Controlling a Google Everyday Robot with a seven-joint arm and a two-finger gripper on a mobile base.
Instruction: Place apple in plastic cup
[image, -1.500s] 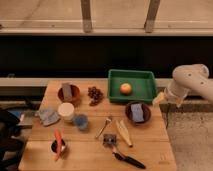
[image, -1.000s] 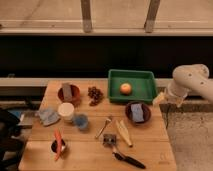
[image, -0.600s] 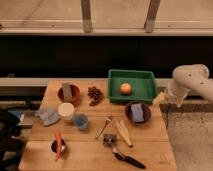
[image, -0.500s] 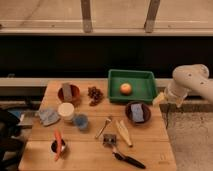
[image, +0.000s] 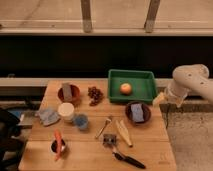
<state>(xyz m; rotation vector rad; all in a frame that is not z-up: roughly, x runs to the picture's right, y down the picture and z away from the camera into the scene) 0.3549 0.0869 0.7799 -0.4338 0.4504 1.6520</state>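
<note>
Orange apple (image: 125, 88) lies in the tray (image: 143, 86) near the gripper (image: 161, 98), which is open; descend centred over it; cup (image: 81, 121) stands well beyond.

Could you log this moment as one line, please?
apple in green tray | plastic cup beside white container | gripper right of tray

End effector (image: 160, 98) beside table (image: 150, 145) right edge; tray (image: 131, 73) wall rings apple (image: 125, 88).
</note>
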